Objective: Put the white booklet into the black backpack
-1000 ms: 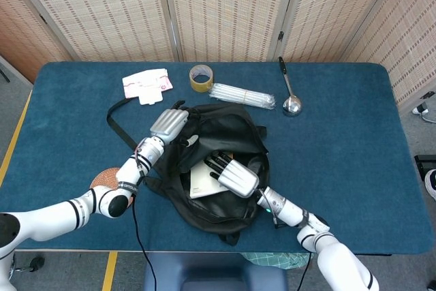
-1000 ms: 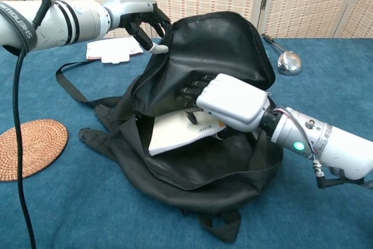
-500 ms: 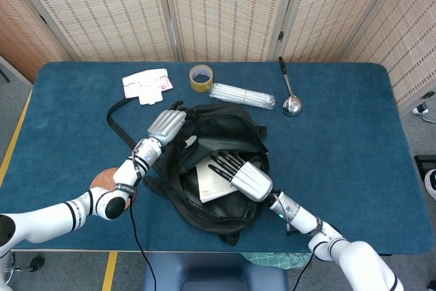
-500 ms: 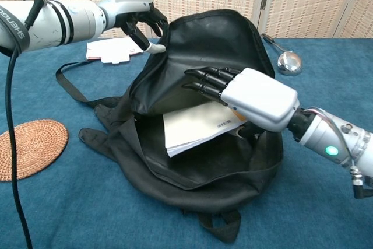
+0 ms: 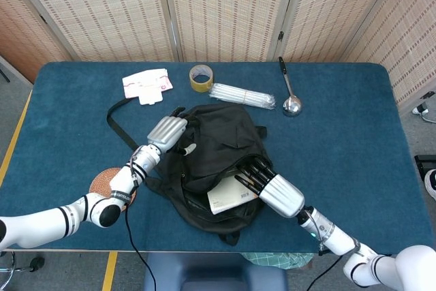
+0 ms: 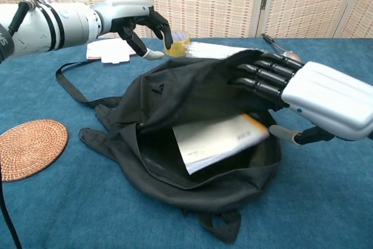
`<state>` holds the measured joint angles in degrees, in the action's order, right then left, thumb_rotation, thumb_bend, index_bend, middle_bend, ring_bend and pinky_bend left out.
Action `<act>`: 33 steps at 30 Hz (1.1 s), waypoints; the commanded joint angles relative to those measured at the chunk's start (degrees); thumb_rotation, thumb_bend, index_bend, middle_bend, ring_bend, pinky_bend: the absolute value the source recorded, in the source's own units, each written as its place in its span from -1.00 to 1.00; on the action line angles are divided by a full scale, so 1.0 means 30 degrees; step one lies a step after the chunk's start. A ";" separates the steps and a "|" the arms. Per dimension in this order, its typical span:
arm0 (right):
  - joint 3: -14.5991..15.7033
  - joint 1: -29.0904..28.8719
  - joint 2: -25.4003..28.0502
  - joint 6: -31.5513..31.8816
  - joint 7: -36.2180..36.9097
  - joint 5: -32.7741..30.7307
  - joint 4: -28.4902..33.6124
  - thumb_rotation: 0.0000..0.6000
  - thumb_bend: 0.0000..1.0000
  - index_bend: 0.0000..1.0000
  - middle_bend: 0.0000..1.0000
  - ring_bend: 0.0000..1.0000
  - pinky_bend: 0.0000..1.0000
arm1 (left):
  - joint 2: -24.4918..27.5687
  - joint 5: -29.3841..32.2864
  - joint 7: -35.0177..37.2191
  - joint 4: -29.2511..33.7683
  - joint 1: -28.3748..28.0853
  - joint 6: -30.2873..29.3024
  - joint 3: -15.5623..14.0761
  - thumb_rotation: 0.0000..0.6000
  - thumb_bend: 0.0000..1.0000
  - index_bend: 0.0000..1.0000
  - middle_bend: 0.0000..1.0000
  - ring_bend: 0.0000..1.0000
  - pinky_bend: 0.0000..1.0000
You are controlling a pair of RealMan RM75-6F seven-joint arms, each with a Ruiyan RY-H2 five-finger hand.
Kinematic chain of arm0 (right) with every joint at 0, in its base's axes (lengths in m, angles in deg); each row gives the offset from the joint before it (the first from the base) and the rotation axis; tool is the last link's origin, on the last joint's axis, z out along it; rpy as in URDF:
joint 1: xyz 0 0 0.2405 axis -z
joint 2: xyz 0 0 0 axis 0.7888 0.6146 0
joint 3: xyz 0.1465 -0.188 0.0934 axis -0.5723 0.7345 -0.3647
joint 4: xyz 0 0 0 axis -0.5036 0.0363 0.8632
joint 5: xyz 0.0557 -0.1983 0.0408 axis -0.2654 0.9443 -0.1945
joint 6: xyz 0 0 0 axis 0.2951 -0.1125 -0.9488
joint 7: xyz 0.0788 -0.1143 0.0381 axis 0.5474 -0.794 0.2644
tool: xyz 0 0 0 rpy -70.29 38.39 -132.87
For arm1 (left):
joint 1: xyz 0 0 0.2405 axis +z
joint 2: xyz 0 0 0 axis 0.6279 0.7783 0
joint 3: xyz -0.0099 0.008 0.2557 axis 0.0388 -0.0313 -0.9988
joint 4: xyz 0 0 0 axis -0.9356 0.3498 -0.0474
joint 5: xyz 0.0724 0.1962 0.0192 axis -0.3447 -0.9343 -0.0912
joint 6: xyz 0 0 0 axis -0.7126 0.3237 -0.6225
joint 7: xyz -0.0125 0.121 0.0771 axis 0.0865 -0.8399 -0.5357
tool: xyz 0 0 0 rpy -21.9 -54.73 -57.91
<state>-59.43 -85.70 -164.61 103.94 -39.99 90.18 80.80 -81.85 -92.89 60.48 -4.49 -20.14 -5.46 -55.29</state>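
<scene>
black backpack [image 5: 218, 161]: lies on the blue table [image 5: 354, 134], mouth open toward the near edge, top flap draped loosely over the opening. one strap [image 5: 117, 117] trails off beyond the left hand.

white booklet [image 5: 230, 200]: rests tilted inside the mouth of the backpack, partly under the flap, just below and beside the fingertips of the right hand; an orange edge shows at its corner in the chest view [image 6: 218, 141]. whether the booklet touches the right hand cannot be told.

right hand [image 5: 272, 190]: at the backpack's opening, fingers [image 6: 262, 80] stretched out nearly straight and close side by side, lying over the flap; thumb set apart below. it holds nothing that can be seen.

left hand [image 5: 167, 133]: at the far left edge of the backpack, fingers curled downward, thumb apart; in the chest view [image 6: 137, 21] the fingers hang above the fabric with no cloth visibly between them. it does not hold the flap.

other items: woven coaster [image 6: 29, 147] near the left forearm; white packet [image 5: 145, 84], roll of tape [image 5: 200, 77], wrapped bundle of straws [image 5: 242, 95] and metal ladle [image 5: 290, 93] beyond both hands, along the far side of the table.
</scene>
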 commanded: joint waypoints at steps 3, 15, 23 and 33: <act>-0.0315 -0.0134 -0.0595 -0.1109 0.0265 -0.0058 -0.0583 1.00 -0.18 -0.93 -0.89 -0.85 -1.00 | -0.0050 0.0205 -0.0130 -0.0031 -0.0057 -0.0037 0.0046 1.00 -0.17 -0.02 -0.41 -0.56 -0.94; 0.0354 0.1329 0.1681 0.1516 0.0081 0.1253 0.0774 1.00 -0.18 -0.88 -0.86 -0.81 -1.00 | 0.0884 -0.0641 0.0956 0.1160 0.0694 -0.0413 0.0045 1.00 -0.36 -0.26 -0.44 -0.59 -0.93; 0.0762 0.2828 0.4032 0.2785 -0.0069 0.1388 0.3027 1.00 -0.18 -0.77 -0.80 -0.72 -0.95 | 0.2386 -0.2783 0.2273 0.3259 0.2212 -0.1821 -0.0451 1.00 -0.44 -0.42 -0.48 -0.63 -0.93; -0.0698 0.3443 0.5975 0.1557 0.2943 -0.1547 0.5538 1.00 -0.19 -0.66 -0.57 -0.33 -0.51 | 0.3829 -0.2565 0.2354 0.3714 0.4364 -0.3965 -0.0969 1.00 -0.43 -0.36 -0.48 -0.58 -0.91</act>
<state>-60.21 -75.75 -148.24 110.26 -33.21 87.86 95.31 -71.10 -101.00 67.81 6.59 -8.35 -16.01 -57.70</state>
